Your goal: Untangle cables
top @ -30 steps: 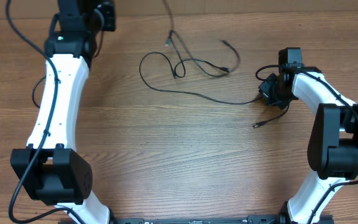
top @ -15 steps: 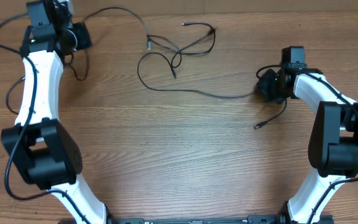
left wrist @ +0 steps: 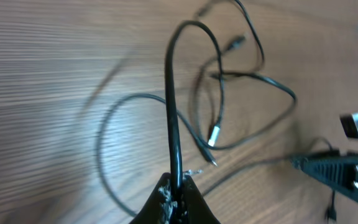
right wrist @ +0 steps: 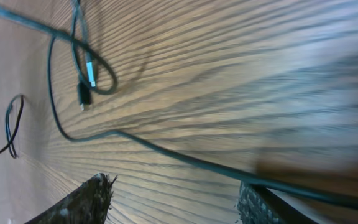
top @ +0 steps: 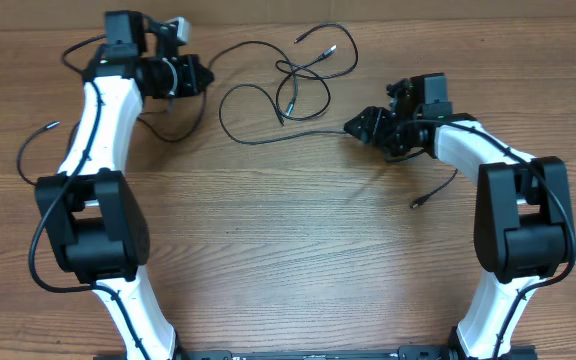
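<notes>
- Left wrist view: left claw [left wrist: 178, 191] cut off at the 6 o'clock edge, only tips show; cables [left wrist: 219, 106] motion-blurred, one loop clipped at 12 o'clock.
- Right wrist view: right claw [right wrist: 174, 190] fingers clipped at 6 o'clock; cable exits at 5 and 11 o'clock; worktop [right wrist: 303, 68] smeared toward 3 o'clock.
- Overhead: plug type too small to tell; cable stretch hidden under right claw.

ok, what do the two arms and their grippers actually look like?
The left arm and right arm have glossy white curved shells between bulky black joint housings, with thick black wires looping alongside. The left gripper and right gripper are all black.
</notes>
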`<action>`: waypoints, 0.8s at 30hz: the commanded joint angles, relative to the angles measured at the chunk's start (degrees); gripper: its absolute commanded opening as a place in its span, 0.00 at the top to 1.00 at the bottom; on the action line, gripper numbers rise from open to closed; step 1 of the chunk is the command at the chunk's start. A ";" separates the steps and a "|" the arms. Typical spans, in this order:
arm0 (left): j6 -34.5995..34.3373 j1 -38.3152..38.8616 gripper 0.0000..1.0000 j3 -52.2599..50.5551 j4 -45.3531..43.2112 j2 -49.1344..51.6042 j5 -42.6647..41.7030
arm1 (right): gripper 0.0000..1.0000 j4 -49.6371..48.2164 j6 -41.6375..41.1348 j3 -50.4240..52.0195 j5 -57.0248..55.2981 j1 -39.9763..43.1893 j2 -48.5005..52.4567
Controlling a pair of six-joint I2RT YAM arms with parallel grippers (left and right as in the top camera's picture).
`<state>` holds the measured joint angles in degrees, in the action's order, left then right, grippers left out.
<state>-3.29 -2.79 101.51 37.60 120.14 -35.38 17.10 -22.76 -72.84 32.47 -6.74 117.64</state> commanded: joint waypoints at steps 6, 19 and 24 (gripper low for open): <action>8.24 5.46 0.96 -0.92 0.66 0.55 2.12 | 0.34 -8.11 0.79 0.39 -7.23 -2.69 0.85; 8.24 6.71 0.96 -0.92 0.83 0.55 3.85 | 0.14 -22.99 0.76 0.39 -28.74 -12.83 3.48; 8.24 6.71 0.96 -0.92 1.01 0.55 3.85 | 0.09 -28.52 0.76 0.39 -34.12 -14.82 5.88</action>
<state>3.60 4.10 101.49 38.48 120.14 -31.79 -9.74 -22.22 -72.55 4.91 -21.58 121.71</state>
